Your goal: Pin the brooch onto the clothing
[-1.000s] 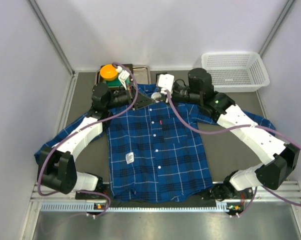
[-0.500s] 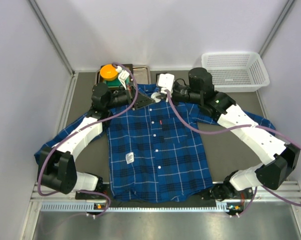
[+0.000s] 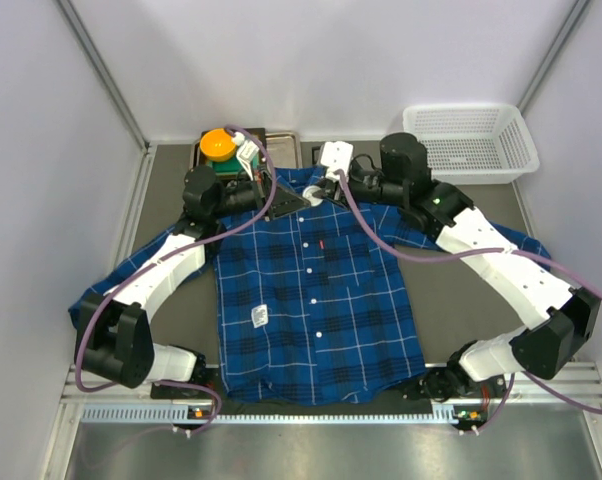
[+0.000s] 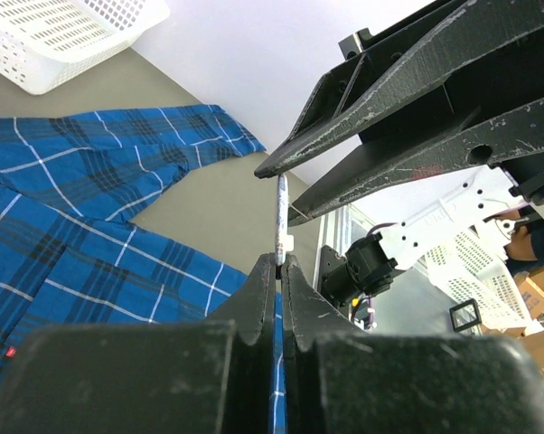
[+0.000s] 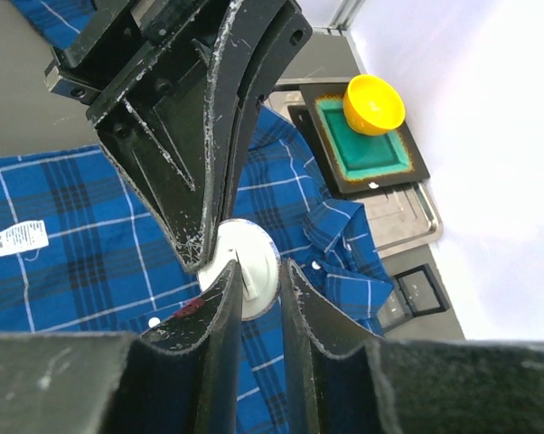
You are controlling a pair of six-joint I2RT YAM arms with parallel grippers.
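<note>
The clothing [image 3: 311, 300] is a blue plaid shirt lying flat on the table, also seen in the wrist views [image 4: 64, 226] [image 5: 73, 244]. Over its collar my left gripper [image 3: 299, 198] [image 4: 280, 258] is shut on the brooch [image 3: 309, 194], which shows edge-on [image 4: 281, 212] in the left wrist view. In the right wrist view the brooch shows its pale round back [image 5: 254, 244] with a small white clasp. My right gripper [image 3: 319, 185] [image 5: 258, 267] faces that back. Its jaws stand a narrow gap apart, with the brooch just beyond their tips.
An orange bowl [image 3: 219, 143] [image 5: 373, 102] sits on a green-lined tray behind the collar, next to a metal tray [image 3: 281, 145]. A white basket [image 3: 471, 140] [image 4: 64, 36] stands at the back right. A white label [image 3: 259, 316] lies on the shirt front.
The right gripper's jaws have narrowed, and its wrist has shifted slightly toward the back. The left arm and the brooch have stayed where they were.
</note>
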